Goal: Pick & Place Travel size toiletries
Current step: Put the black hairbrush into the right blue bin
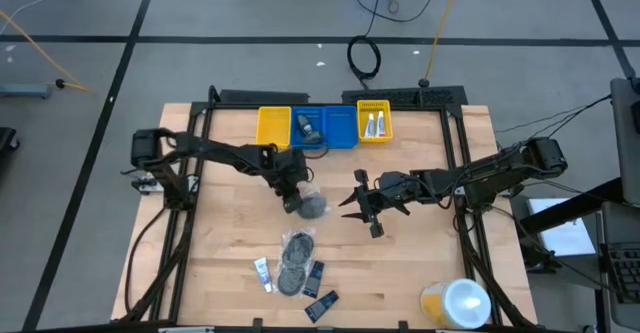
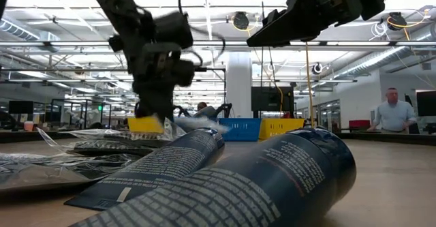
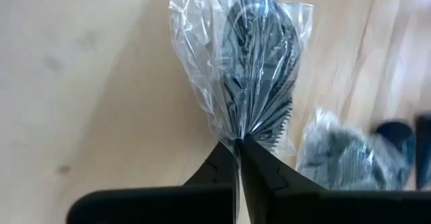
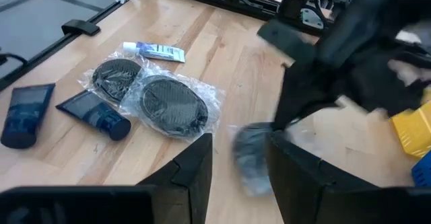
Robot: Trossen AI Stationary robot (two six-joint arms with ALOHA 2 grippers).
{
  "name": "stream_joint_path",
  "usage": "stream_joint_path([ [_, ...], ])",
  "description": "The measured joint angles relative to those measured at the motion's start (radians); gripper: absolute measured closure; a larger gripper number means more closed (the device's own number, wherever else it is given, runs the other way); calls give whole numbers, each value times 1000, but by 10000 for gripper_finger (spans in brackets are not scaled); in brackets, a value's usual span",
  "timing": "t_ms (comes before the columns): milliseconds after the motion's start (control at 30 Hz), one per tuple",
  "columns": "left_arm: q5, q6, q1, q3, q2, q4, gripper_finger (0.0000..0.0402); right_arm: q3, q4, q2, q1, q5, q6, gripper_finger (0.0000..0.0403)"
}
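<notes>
Your left end effector (image 3: 237,146) is pinched together on the clear wrapper of a bagged black disc (image 3: 259,69), gripping only the gathered film at one edge, not the disc itself. In the high view that disc (image 1: 312,206) sits just in front of the blue bin (image 1: 325,128), close to the middle of the tabletop (image 1: 220,243); whether it has left the wood yet is hard to tell from these angles.

Your right end effector (image 1: 362,210) hovers beside the disc on the far side from the left arm, its jaws standing partly apart with nothing between them.

The remaining toiletries lie well forward of the blue bin, toward the tabletop's front edge: two more bagged discs (image 4: 161,103), a small white tube (image 4: 153,50) and dark tubes (image 4: 94,114). The yellow bin (image 1: 375,123) next to the blue one already holds a couple of small tubes.

Watch the grip. Thin film can slide out of closed fingertips or tear, and the disc hanging below will swing as you travel, so a fast carry could drop it short of the bin. The right arm is also near your path; a wide sweep could clip it.
</notes>
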State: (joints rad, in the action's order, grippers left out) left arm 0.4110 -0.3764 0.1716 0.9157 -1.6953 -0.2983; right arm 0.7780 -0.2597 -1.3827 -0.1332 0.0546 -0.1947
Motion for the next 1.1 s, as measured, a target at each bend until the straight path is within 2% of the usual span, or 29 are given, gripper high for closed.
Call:
stream_joint_path([
  [233,-255,-6,-95,4,162,13,401,0,-10,0,3,-5,26,273],
  [367,-392,13,-167,4,221,20,401,0,-33,0,3,-75,24,273],
  [433,-465,16,-201,4,235,30,401,0,-44,0,7,-111,26,272],
  [767,-788,171,-349,6,229,165,401,0,-84,0,62,-110,124,271],
  [933,-858,192,-376,6,229,174,401,0,-116,0,75,-110,137,270],
  [1100,-862,192,-378,6,229,160,401,0,-195,1,75,-165,96,270],
])
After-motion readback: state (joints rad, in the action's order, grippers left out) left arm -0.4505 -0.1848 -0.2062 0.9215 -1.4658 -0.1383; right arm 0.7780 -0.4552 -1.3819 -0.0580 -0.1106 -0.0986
